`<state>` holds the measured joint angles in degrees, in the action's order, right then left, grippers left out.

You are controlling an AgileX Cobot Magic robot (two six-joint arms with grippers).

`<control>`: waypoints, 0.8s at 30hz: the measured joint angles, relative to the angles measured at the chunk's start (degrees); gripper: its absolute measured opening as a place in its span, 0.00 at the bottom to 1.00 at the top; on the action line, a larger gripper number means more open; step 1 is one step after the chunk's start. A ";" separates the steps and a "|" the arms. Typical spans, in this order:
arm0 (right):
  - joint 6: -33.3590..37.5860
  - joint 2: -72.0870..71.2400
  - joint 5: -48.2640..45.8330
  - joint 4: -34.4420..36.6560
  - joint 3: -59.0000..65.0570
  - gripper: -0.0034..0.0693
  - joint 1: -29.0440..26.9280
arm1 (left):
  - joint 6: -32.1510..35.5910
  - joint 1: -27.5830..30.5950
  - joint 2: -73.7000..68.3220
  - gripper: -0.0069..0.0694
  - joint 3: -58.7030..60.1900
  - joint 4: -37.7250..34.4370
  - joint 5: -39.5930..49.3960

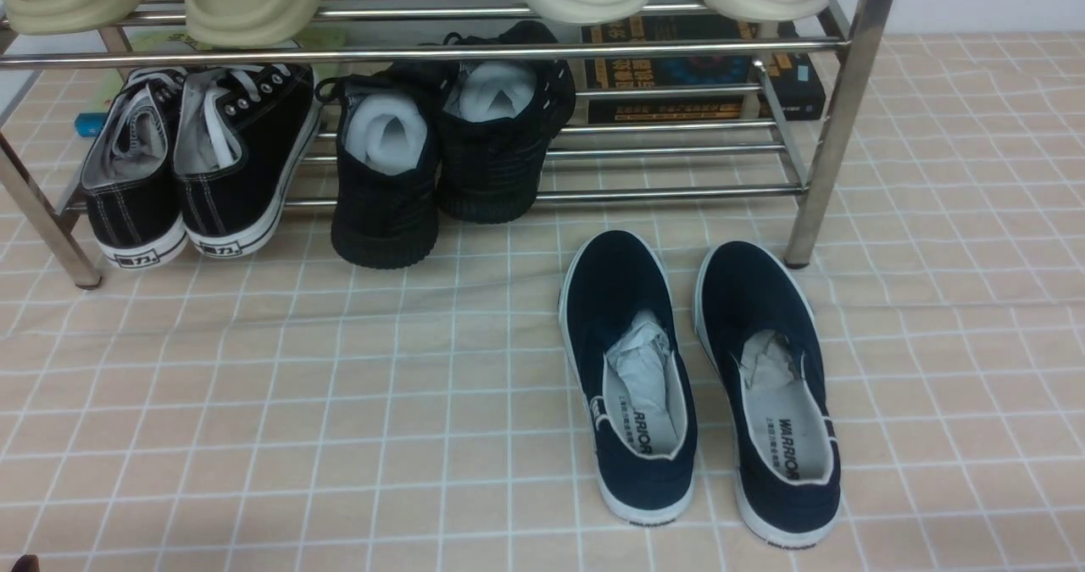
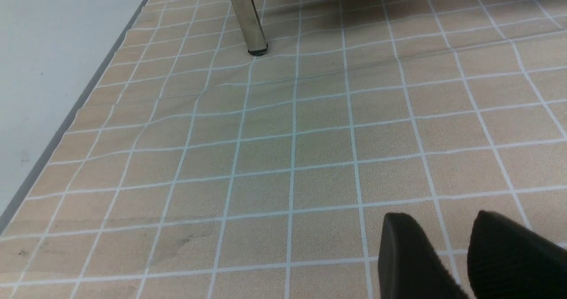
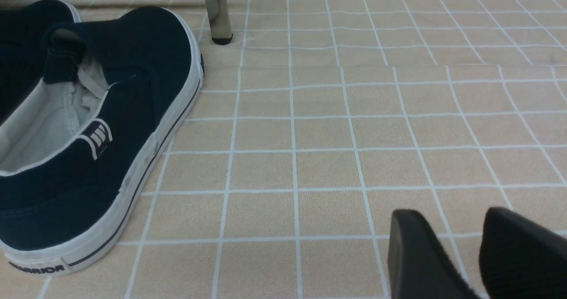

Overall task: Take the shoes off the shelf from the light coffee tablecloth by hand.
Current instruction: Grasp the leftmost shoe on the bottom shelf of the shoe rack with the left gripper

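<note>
Left pincer (image 2: 440, 219) parted; shoes (image 1: 203, 165) toes-away, heels near.

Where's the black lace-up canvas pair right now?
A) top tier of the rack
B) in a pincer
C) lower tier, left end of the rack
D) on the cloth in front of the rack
C: the shoes sit on the lower tubes of the shelf at its left end, next to the black knit sneakers. The pair out on the tablecloth is the navy slip-ons.
</note>
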<state>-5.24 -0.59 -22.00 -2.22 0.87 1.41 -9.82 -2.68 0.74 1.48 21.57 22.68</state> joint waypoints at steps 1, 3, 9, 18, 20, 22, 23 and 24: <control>0.00 0.00 0.00 0.00 0.00 0.38 0.00 | 0.00 0.00 0.00 0.41 0.00 0.00 0.00; 0.00 0.00 0.00 0.00 0.00 0.38 0.00 | 0.00 0.00 0.00 0.41 0.00 0.00 0.00; 0.00 0.00 0.00 0.00 0.00 0.38 0.00 | 0.00 0.00 0.00 0.41 0.00 0.00 0.00; 0.00 0.00 0.00 0.00 0.00 0.38 0.00 | -0.16 0.00 0.00 0.41 0.00 -0.21 -0.05; 0.00 0.00 0.00 0.00 0.00 0.38 0.00 | -2.18 0.00 0.00 0.41 0.00 -3.33 -0.93; 0.00 0.00 0.00 0.00 0.00 0.38 0.00 | -7.25 0.00 0.00 0.41 0.12 -8.98 -2.94; 0.00 0.00 0.00 0.00 0.00 0.38 0.00 | -9.68 0.00 0.00 0.41 0.12 -11.78 -3.99; 0.00 0.00 0.00 0.00 0.00 0.38 0.00 | -14.36 0.00 0.00 0.41 0.12 -16.86 -5.92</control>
<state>-5.24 -0.59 -22.00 -2.22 0.87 1.41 -24.18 -2.68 0.74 1.60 4.70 16.76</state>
